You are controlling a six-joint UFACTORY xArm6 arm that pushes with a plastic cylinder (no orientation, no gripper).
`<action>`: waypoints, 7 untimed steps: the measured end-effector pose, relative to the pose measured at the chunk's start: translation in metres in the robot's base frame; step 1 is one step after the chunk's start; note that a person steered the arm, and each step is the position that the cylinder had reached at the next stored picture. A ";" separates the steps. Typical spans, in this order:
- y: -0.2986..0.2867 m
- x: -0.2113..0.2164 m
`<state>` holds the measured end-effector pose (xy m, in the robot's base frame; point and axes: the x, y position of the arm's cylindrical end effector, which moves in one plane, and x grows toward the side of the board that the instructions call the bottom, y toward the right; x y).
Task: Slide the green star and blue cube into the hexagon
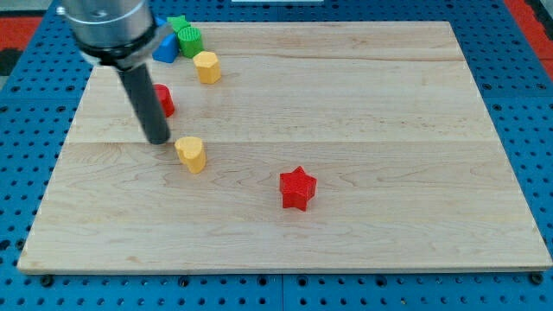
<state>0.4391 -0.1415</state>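
Note:
The green star (184, 35) lies at the view's top left of the wooden board, tight against a blue block (166, 49) whose shape is partly hidden by the arm. The yellow hexagon (206, 66) stands just right and below of them, close to both. My tip (159, 138) rests on the board well below that cluster, just left and above of a yellow heart-like block (191, 154). A red block (163, 99) is partly hidden behind the rod.
A red star (298, 188) lies near the board's middle, towards the view's bottom. The wooden board (363, 112) sits on a blue pegboard surface (527, 86). The arm's grey body (108, 26) fills the view's top left corner.

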 end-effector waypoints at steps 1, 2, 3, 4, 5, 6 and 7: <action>0.067 -0.021; 0.128 -0.079; 0.147 -0.159; 0.104 -0.231; 0.050 -0.247; -0.032 -0.248; -0.074 -0.248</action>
<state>0.1914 -0.2159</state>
